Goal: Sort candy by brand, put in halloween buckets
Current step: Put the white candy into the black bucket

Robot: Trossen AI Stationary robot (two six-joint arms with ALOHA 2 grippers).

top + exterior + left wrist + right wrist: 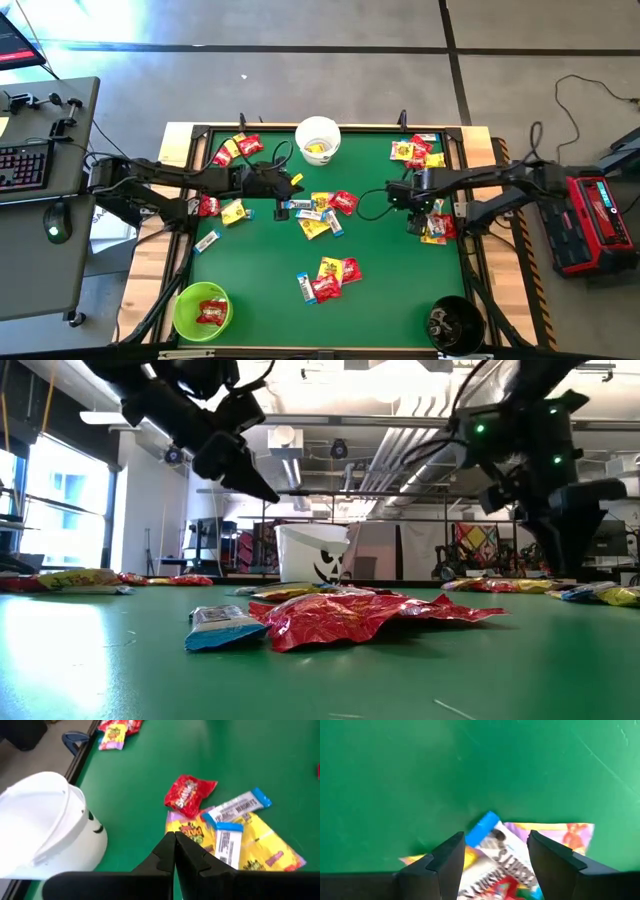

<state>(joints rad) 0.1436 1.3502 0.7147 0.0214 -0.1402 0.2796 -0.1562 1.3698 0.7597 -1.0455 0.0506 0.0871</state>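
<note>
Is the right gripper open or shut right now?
Open. The right gripper has its two dark fingers standing well apart over a white-and-blue bar, with nothing clamped between them.

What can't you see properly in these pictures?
- Inside the black bucket: too dark and small in the high view to tell its contents.
- Green bucket and black bucket: outside the low view.
- White-and-blue bar under the open right hand: its far end is cut off by the right wrist view's edge and the fingers.
- Yellow packet: partly hidden behind the shut left hand in the left wrist view.
</note>
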